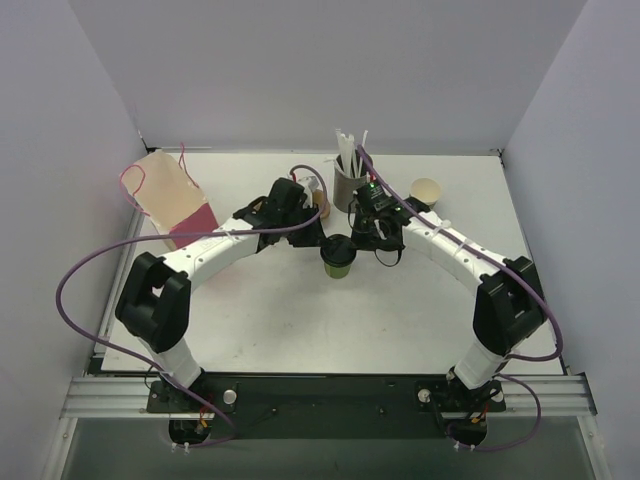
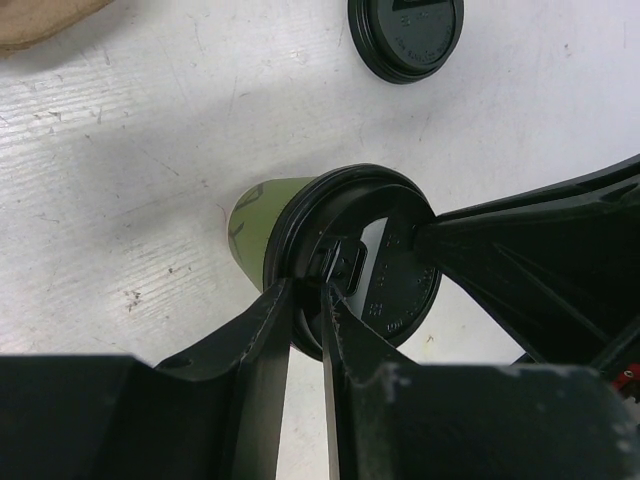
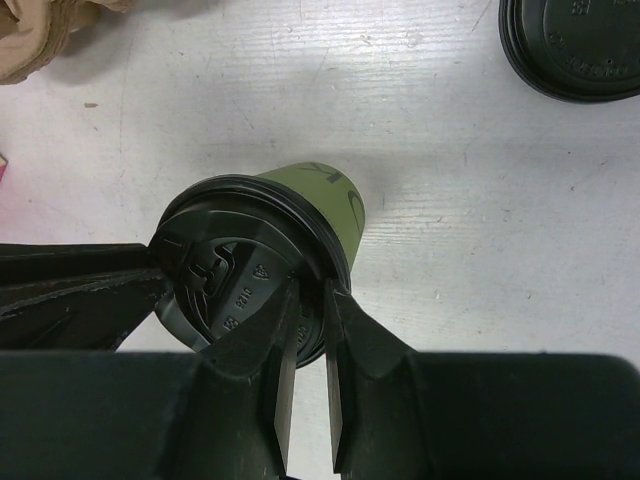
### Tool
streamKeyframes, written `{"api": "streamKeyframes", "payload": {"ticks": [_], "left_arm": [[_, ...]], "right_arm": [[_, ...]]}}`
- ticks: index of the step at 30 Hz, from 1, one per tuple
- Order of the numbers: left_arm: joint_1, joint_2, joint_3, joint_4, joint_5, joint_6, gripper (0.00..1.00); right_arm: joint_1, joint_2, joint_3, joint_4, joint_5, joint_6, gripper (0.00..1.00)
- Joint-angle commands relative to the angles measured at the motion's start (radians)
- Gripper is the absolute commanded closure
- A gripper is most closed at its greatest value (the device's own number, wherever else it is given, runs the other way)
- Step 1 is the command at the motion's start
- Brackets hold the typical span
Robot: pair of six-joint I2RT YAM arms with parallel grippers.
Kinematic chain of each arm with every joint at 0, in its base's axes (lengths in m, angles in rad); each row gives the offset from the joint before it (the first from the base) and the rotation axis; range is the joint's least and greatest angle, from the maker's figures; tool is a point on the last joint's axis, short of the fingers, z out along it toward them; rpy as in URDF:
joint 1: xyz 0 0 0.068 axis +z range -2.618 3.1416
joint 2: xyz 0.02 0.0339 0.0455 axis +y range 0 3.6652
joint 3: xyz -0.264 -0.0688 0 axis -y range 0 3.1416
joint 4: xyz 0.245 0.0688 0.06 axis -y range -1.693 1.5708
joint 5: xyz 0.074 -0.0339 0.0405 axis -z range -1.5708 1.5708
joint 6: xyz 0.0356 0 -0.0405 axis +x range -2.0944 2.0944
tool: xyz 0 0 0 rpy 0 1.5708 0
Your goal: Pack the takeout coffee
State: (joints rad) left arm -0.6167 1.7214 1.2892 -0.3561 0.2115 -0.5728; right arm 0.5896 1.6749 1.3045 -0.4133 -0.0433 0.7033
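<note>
The small green paper cup [image 1: 337,268] stands at mid-table with a black round lid [image 1: 337,247] on its top. My left gripper [image 1: 319,240] is shut and presses on the lid's top from the left, and my right gripper [image 1: 358,243] is shut and presses on the top from the right. In the left wrist view the left gripper [image 2: 310,288] presses its closed fingertips on the top of the lid [image 2: 385,265] on the cup [image 2: 258,215]. In the right wrist view the right gripper [image 3: 312,285] presses its closed fingertips on the top of the lid [image 3: 235,265] on the cup [image 3: 325,195].
A brown paper bag [image 1: 165,195] with pink handles lies at the back left. A grey cylinder of white straws [image 1: 349,185] and a green cup with a cream inside [image 1: 426,190] stand behind the arms. A spare black lid [image 2: 405,35] lies beyond the cup; it also shows in the right wrist view [image 3: 575,45].
</note>
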Motion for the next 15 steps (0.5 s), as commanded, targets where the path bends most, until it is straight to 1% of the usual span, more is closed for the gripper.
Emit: {"api": "streamKeyframes", "payload": {"ticks": [1, 6, 9, 12, 15], "left_arm": [[-0.025, 0.055, -0.102, -0.07, -0.038, -0.012, 0.73], [-0.025, 0.053, -0.157, -0.04, -0.038, -0.027, 0.73], [-0.025, 0.052, -0.16, -0.037, -0.038, -0.025, 0.73], [-0.025, 0.038, -0.127, -0.061, -0.046, -0.01, 0.72], [-0.025, 0.032, -0.044, -0.101, -0.052, 0.016, 0.71]], "right_arm": [[0.016, 0.089, -0.1, -0.047, -0.03, 0.022, 0.89], [0.026, 0.089, -0.116, -0.038, -0.03, 0.028, 0.89], [0.026, 0.085, -0.106, -0.039, -0.024, 0.025, 0.89], [0.024, 0.079, -0.067, -0.058, -0.012, 0.01, 0.89], [0.024, 0.086, 0.01, -0.094, 0.019, -0.016, 0.89]]}}
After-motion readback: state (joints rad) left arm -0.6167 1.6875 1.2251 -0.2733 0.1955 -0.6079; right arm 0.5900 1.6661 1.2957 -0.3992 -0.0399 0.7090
